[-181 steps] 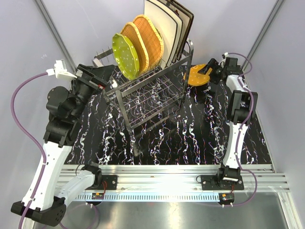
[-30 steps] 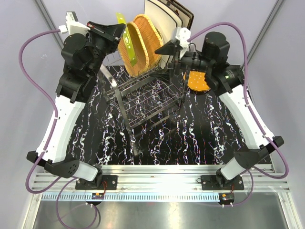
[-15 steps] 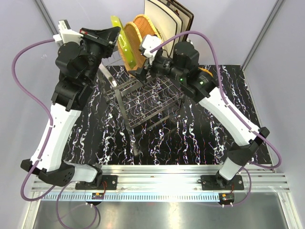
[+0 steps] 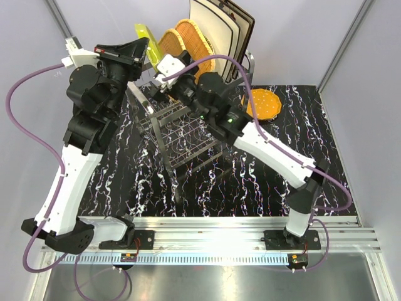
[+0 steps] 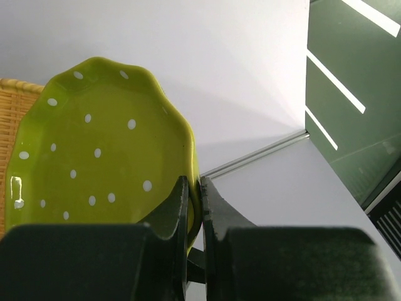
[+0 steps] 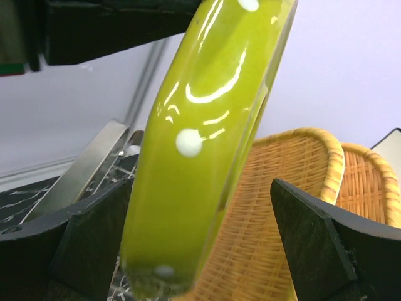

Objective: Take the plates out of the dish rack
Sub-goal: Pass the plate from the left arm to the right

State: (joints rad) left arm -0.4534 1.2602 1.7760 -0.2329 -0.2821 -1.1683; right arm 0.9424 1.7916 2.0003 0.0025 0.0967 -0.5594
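Green plate (image 4: 143,39) is clear of the dish rack (image 4: 188,125), held on edge and near upright above the rack's far-left corner. Left fingers (image 5: 175,210) clenched on its rim. Right fingers (image 6: 94,226) released, spread either side of the lower rim; a handover looks close. One second earlier the right arm was at the rack's right side, and the plate was lower, nearer the wicker plates (image 4: 188,44).

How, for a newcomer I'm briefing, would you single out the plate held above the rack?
Find the chrome dish rack. Above its left end, the left gripper pinches a green plate with white dots, unlike the wicker plates beside it.
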